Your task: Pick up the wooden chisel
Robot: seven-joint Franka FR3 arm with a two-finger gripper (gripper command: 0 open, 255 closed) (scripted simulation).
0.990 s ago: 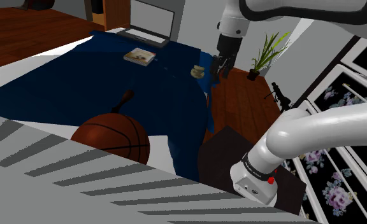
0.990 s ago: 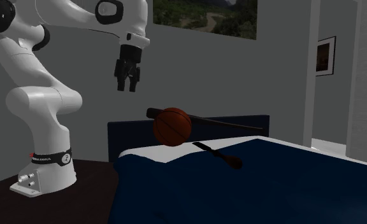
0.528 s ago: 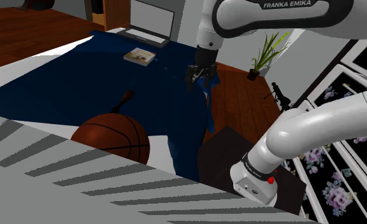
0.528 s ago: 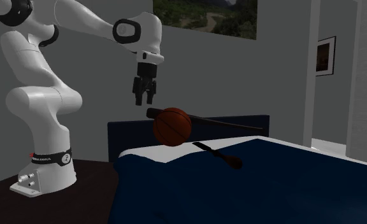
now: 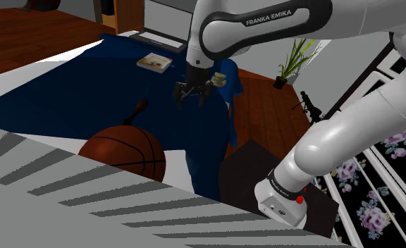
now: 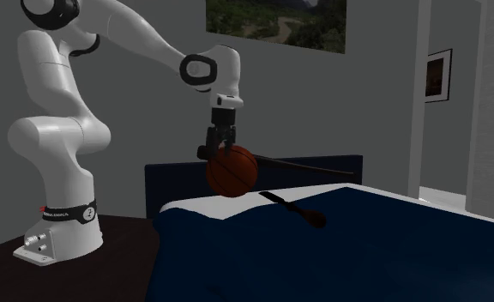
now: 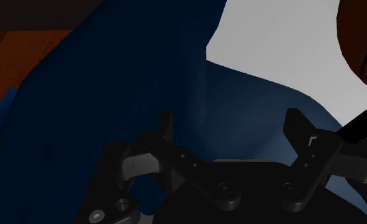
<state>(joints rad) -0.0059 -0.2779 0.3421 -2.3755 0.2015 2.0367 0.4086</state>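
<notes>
- A big bed [image 5: 60,106] has a dark blue blanket on it; a white sheet [image 5: 15,79] shows at its side
- The floor [image 5: 25,32] is brown wood
- A green plant in a pot [image 5: 292,62] stands on that floor, near a grey wall
- Panels with purple flowers [image 5: 378,190] fill the shoulder view's right side
- In the second exterior view the walls [image 6: 382,94] are grey; a big picture of green land [image 6: 275,19] hangs up high
- A small framed picture [image 6: 438,75] hangs beside a bright doorway [image 6: 447,193]
- A dark blue headboard [image 6: 172,182] stands at the end of the bed
</notes>
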